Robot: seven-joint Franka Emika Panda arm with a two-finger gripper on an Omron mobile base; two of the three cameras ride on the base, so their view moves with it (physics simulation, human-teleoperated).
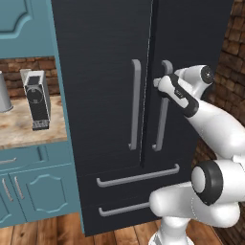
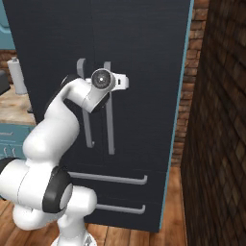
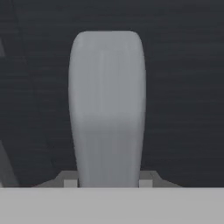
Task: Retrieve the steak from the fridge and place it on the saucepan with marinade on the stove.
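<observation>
**Gripper clamps fridge handle as right door begins to open**

We see the gripper clenched on the upper part of the right-hand door handle of the black double-door fridge, the grey bar running straight up between the finger tips in the hand view. The left door is closed and the right one only slightly ajar, so the steak sits out of sight, presumably on a shelf behind them.

We judge the step to be opening the right door. It should go best as an arc about the hinge on the far right edge, the grip held square to the bar so it does not slide down.

Room is tight on the right: a brick wall stands near the fridge's side. The left-hand handle lies just beside the gripped one. To the left a marbled stone counter carries a coffee machine, well apart from the swing.
</observation>
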